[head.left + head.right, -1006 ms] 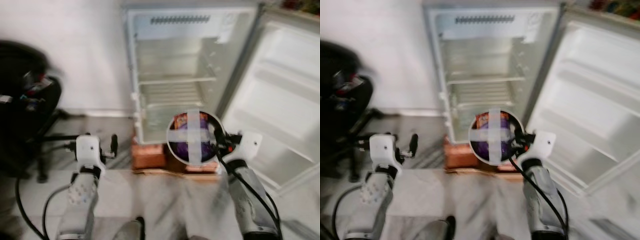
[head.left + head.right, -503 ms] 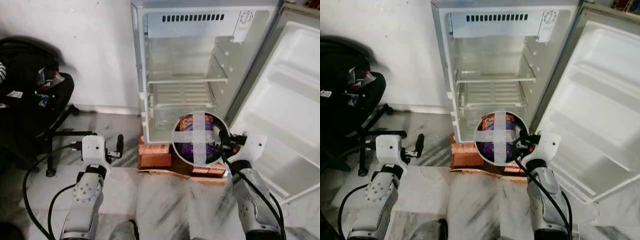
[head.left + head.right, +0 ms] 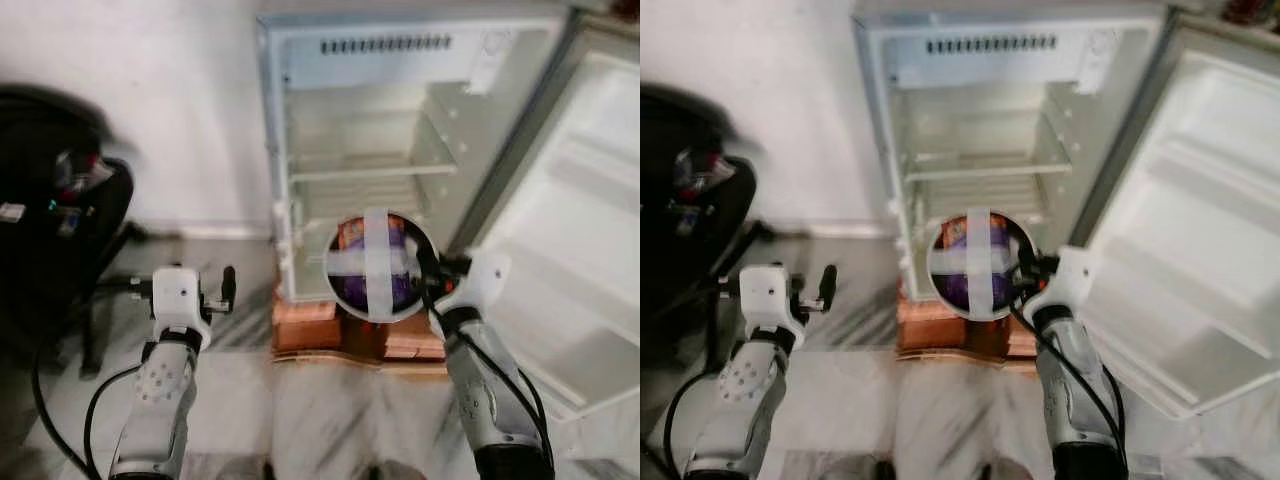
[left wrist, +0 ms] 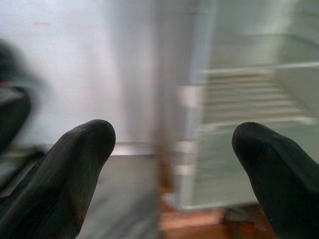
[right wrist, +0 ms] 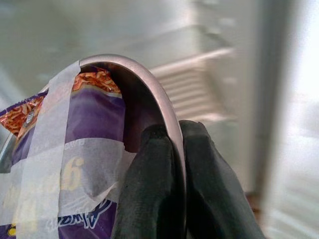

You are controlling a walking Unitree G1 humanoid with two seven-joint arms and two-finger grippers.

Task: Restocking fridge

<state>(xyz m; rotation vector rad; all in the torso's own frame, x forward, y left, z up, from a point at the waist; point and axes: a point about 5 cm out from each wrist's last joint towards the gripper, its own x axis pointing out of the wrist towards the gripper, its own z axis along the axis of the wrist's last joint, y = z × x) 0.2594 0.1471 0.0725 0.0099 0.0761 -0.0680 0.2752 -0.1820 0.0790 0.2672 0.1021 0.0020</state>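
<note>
My right gripper (image 3: 428,278) is shut on the rim of a steel bowl (image 3: 374,264). The bowl holds a purple and orange snack packet (image 5: 75,149) taped in with a white cross of tape. I hold it tilted toward me, in front of the open fridge (image 3: 400,150) at the level of its lower shelf. In the right wrist view both black fingers (image 5: 164,199) pinch the bowl's rim (image 5: 149,94). My left gripper (image 3: 226,287) is open and empty, held out to the left of the fridge, over the floor.
The fridge door (image 3: 590,200) swings open on the right. The fridge stands on bricks (image 3: 305,325) and a board. Its wire shelves (image 3: 360,165) are bare. A black chair with clutter (image 3: 55,220) stands at the left by the white wall. Grey marble floor (image 3: 320,410) lies below.
The camera has shifted and blurred as I move. The bowl has risen a little and come nearer the fridge opening. Both grippers keep their states.
</note>
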